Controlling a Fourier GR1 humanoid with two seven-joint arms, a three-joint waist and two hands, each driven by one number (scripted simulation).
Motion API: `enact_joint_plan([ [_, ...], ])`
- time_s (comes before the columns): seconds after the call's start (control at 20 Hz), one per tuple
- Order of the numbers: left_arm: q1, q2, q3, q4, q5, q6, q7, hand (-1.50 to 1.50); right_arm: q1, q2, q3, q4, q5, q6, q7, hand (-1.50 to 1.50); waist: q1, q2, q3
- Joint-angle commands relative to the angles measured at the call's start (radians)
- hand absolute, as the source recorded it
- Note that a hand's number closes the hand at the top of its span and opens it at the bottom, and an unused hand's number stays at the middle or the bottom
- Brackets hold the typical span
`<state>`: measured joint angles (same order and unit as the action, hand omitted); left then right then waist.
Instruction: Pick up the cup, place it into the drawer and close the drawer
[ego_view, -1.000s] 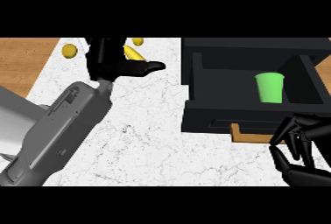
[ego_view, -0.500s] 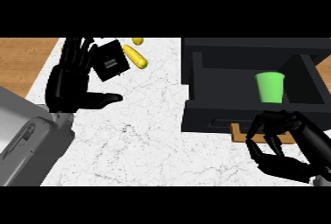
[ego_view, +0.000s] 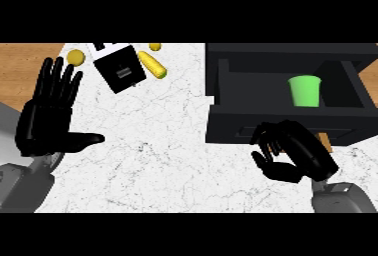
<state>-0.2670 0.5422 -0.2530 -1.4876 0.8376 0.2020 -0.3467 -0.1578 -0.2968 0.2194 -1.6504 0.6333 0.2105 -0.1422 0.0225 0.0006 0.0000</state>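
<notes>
Black and curled, the right hand (ego_view: 289, 156) sits at the lower right of the frame, its fingers bent inward around nothing, just in front of the dark front panel of the open black drawer (ego_view: 284, 131); whether the fingertips touch that panel cannot be told. Inside the drawer, in the upper right of the frame, the bright green plastic cup (ego_view: 305, 91) stands on the drawer floor near the right wall, well apart from the hand.

At the left edge of the frame the left hand (ego_view: 48, 115) rests open, fingers straight and pointing up, thumb out to the side, holding nothing.

Beneath both hands spreads a white marble-patterned counter top (ego_view: 170, 150) with fine grey veins. Bare brown wood (ego_view: 18, 60) shows at the upper left, and again at the far right beside the drawer. Near the top centre lies a flat black rectangular block with white markings (ego_view: 120, 68), tilted, with yellow rounded pieces (ego_view: 153, 65) beside it.
</notes>
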Motion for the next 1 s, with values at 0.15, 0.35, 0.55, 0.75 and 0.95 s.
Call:
enact_joint_plan([
  [0.15,0.133,0.003,0.06,-0.062,-0.015,-0.077,-0.016,-1.5,-0.106,0.035,0.016,0.329,0.147,-0.107,-0.096,-1.5,-0.007,0.001,0.0],
  [0.35,0.139,0.034,0.147,0.031,0.005,-0.209,-0.029,-1.5,-0.238,0.09,0.003,0.528,0.193,-0.137,-0.093,-1.5,-0.008,0.003,0.0],
  [0.55,0.21,0.017,0.179,-0.018,-0.015,-0.245,-0.028,-1.5,-0.305,0.09,-0.055,0.712,0.192,-0.177,-0.196,-1.5,-0.008,0.002,0.0],
  [0.75,0.187,0.017,0.211,-0.024,-0.007,-0.238,0.025,-1.5,-0.45,0.128,-0.108,0.939,0.198,-0.229,-0.242,-1.5,-0.002,0.004,0.001],
  [0.95,0.227,-0.028,0.188,0.042,-0.057,-0.318,-0.06,-1.5,-0.567,0.12,-0.171,1.1,0.163,-0.217,-0.307,-1.5,0.007,0.009,0.001],
])
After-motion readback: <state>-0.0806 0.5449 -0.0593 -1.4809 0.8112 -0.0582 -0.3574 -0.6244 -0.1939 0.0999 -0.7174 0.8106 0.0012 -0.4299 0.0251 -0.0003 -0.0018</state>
